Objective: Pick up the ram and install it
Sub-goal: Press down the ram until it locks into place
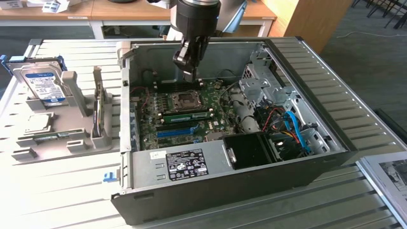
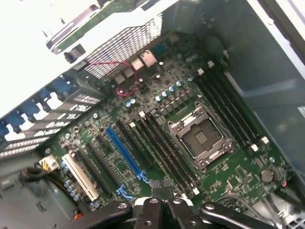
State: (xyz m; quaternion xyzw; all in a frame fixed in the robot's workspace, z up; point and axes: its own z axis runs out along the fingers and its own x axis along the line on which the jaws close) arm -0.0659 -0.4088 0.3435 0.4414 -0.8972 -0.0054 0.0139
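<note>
The ram [image 1: 186,115], a long thin green stick, lies seated in a slot on the motherboard [image 1: 167,106] just in front of the CPU socket [image 1: 186,99], inside the open computer case [image 1: 216,167]. My gripper [image 1: 188,75] hangs above the board behind the socket, apart from the ram, shut with nothing between its fingers. In the wrist view the gripper [image 2: 161,190] has its fingers pressed together over the row of long black memory slots [image 2: 164,148] beside the empty CPU socket [image 2: 200,138].
A grey parts holder [image 1: 57,143] stands at the exterior view's left with a hard drive [image 1: 41,86], a silver CPU chip [image 1: 39,124] and a thin dark board on edge [image 1: 99,117]. Drive cage [image 1: 264,81], cables [image 1: 292,126] and power supply [image 1: 184,164] crowd the case.
</note>
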